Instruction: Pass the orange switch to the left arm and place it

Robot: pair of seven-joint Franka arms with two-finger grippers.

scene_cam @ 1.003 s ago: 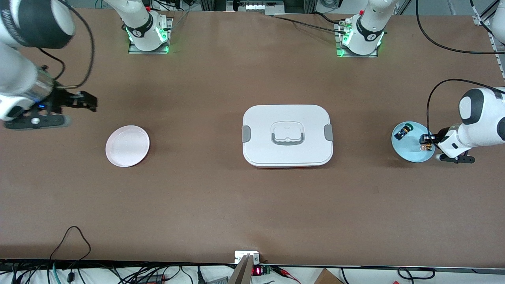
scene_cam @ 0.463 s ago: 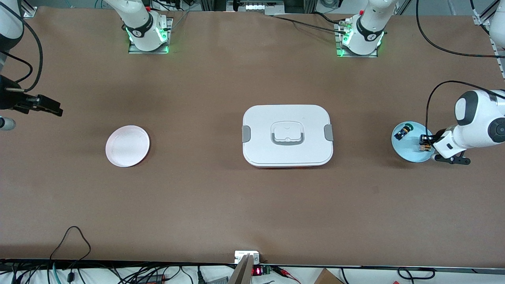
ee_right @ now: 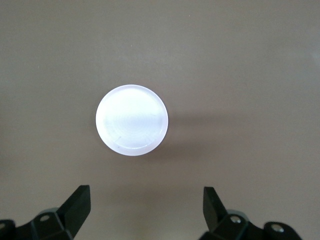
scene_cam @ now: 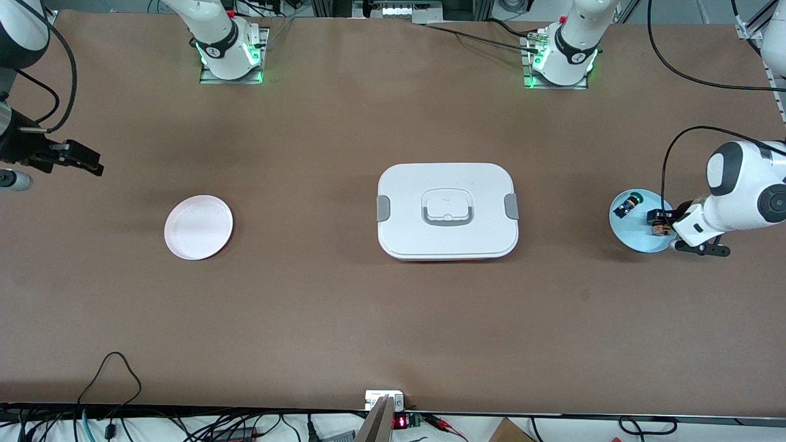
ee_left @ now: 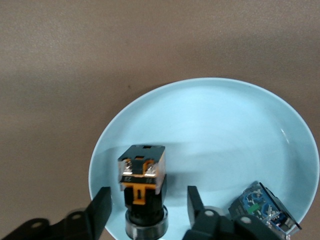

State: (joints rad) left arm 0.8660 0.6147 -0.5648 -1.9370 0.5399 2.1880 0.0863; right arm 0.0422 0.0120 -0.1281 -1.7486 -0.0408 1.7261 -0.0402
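A small round white plate (ee_right: pixel 131 120) lay on the brown table (ee_right: pixel 250 60). It had a low rim all the way around, and a soft shadow lay on the table beside it. The right gripper (ee_right: pixel 146 207) hung up in the air, with bare table under it and the plate near. Its two black fingers (ee_right: pixel 75 205) stood wide apart, and nothing was held between them.

No readable text, labels or brands. Red digits glow on display (scene_cam: pixel 400 422) at table (scene_cam: pixel 307 319) edge, illegible.
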